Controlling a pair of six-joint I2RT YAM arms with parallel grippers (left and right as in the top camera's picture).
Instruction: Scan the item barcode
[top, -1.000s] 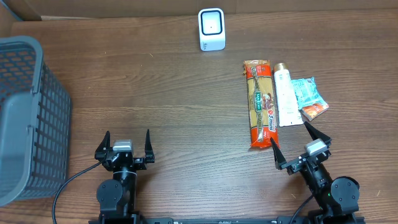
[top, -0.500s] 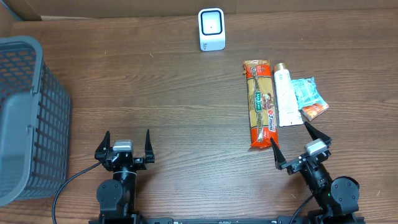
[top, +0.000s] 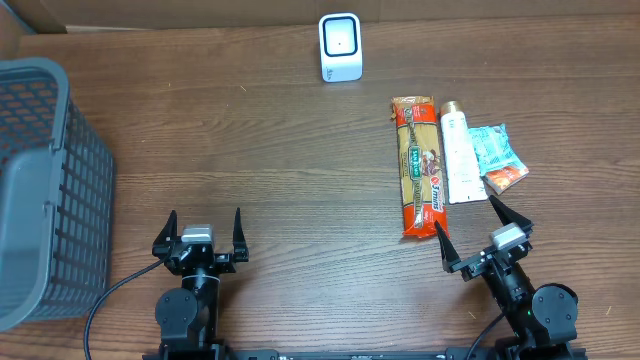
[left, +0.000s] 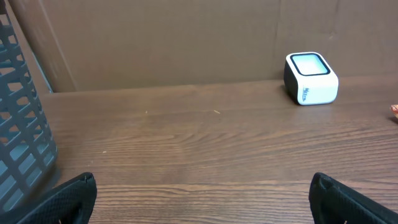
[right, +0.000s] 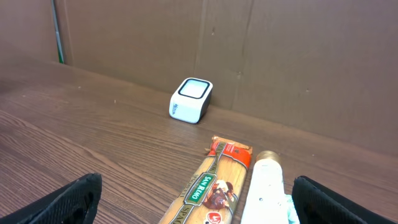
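The brown wooden tabletop (top: 280, 150) carried everything. A grey mesh basket (top: 40, 190) stood at its far left edge, well apart from the other things.

The left hand (top: 205, 222) hung over the near edge, left of centre, its two dark fingers spread wide and released, gripping nothing. The right hand (top: 466, 215) hung over the near right part, equally spread and released. Its fingertips were just short of the near end of the spaghetti packet (top: 419, 167) without touching it.

That red and orange spaghetti packet lay flat on the right side, lengthwise toward the back wall. Just beside it on the right lay a white tube (top: 459, 155), parallel to it, with its tan cap pointing to the back. A teal sachet (top: 495, 148) lay against the tube's right side, and a small orange packet (top: 506, 179) sat at the sachet's near corner.

The white barcode scanner (top: 340, 47) stood upright near the back edge, around the middle, well apart from the items and both hands. Its window faced up and slightly forward.
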